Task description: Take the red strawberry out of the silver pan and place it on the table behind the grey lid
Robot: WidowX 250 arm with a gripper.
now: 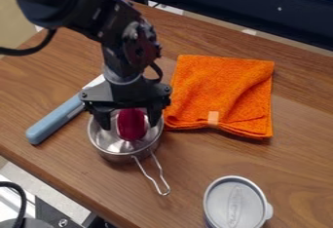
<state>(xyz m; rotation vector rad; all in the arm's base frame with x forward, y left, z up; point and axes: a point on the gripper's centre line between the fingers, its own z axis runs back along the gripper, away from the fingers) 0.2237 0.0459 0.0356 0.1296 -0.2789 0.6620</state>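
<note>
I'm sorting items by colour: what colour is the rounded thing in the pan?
The rounded thing is deep red, best seen in the camera view.

One small metal pan (116, 157), left, with one wire handle (151, 175). One red object (132, 125), at pan. One blue-handled utensil (54, 121), far left. One folded orange cloth (226, 89), far right. One lidded container (234, 205), near right. Five things, one per kind.
</note>
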